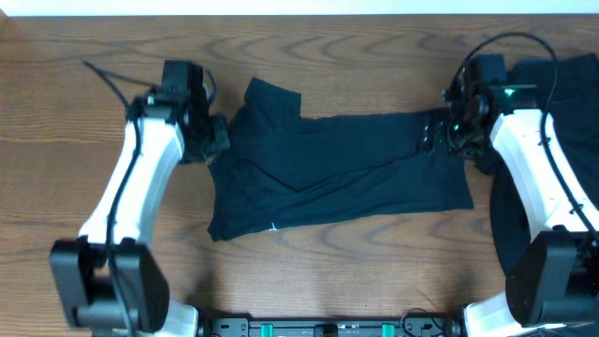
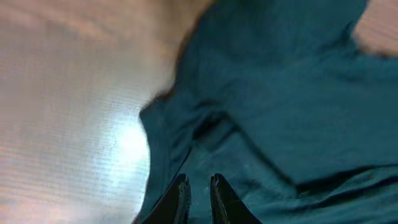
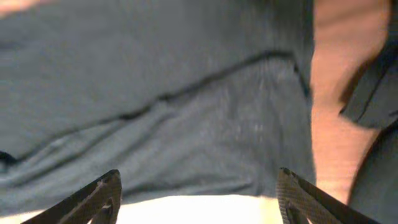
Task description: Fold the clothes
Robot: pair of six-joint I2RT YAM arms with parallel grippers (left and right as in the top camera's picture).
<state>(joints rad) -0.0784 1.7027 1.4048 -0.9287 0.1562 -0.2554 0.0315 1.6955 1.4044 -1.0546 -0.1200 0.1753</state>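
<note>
While the T-shirt [image 1: 346, 164] lies lengthwise across the middle of the wooden table [image 1: 328, 271], partly doubled over with one sleeve poking out at its far left corner, each arm works at one end of it. The left gripper [image 1: 213, 140] sits at the T-shirt's left edge; in its wrist view the fingers [image 2: 181, 193] are drawn almost together over the cloth, and I cannot tell whether a fold is pinched between them. The right gripper [image 1: 432, 136] hangs over the T-shirt's right end with its fingers [image 3: 102, 196] spread wide and nothing between them.

Several things could go wrong from here. If the right jaws close too shallow, they may catch only the top layer, and the fold would slide apart when lifted. More dark clothes [image 1: 571, 84] lie loose just right of the T-shirt, and a careless reach could snag that cloth as well. If the left side pulls while the right end is free, the whole T-shirt would likely drag and skew. The stray sleeve may also bunch inside the next fold.

No basket, bin or tray is in view; every garment rests directly on the table.
</note>
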